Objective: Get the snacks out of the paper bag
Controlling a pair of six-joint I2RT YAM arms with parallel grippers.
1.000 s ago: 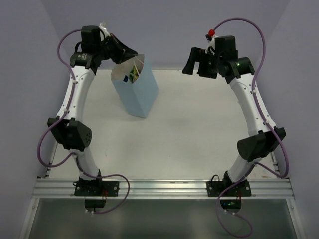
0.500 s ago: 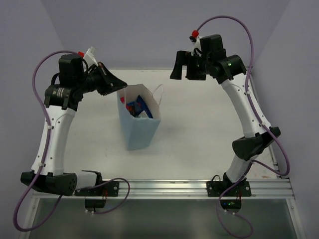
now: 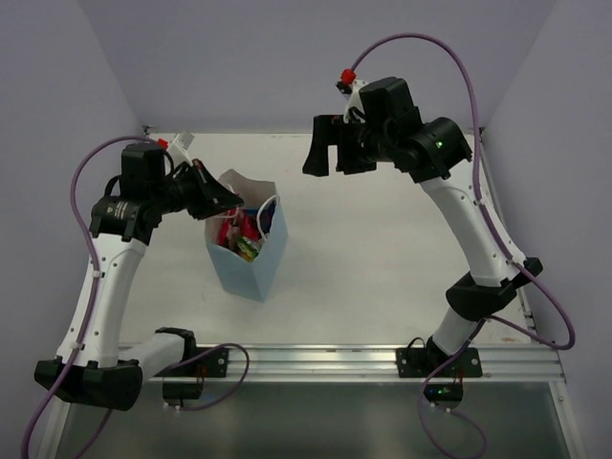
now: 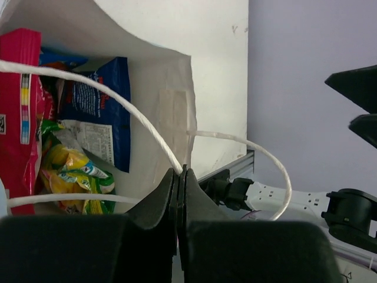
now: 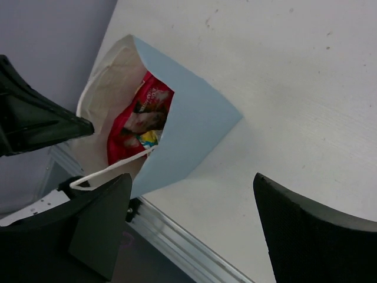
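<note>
Two arms, two claws, one paper bag, viewed from above and from each wrist.

Left arm (image 3: 105,287): the long white link rises from the near left corner, and the wrist bends right towards the bag's mouth. The left claw (image 3: 229,199) meets the bag at its upper rim. In the left wrist view its fingers (image 4: 156,200) are pressed together, pinching one white string handle (image 4: 118,100) that runs into the seam between them.

Right arm (image 3: 469,220): the elbow is folded near the right edge, the forearm climbs to the far side, and the wrist turns left. The right claw (image 3: 330,161) hangs over the far middle of the tabletop (image 3: 382,268), well apart from the bag. Its two fingers (image 5: 97,218) are spread wide with nothing between them.

The paper bag (image 3: 251,273), pale blue outside and white inside, is over the left half of the tabletop with its mouth open. Whether its base touches the surface cannot be told.

The snacks (image 3: 234,237) all lie inside the bag. Three can be told apart in the left wrist view:
- one red-pink pouch (image 4: 20,106) against the left wall
- one dark blue packet (image 4: 103,106) beside it
- one yellow-green packet (image 4: 68,174) below both

A scrap of blue above the dark packet cannot be assigned to any one of them.
</note>
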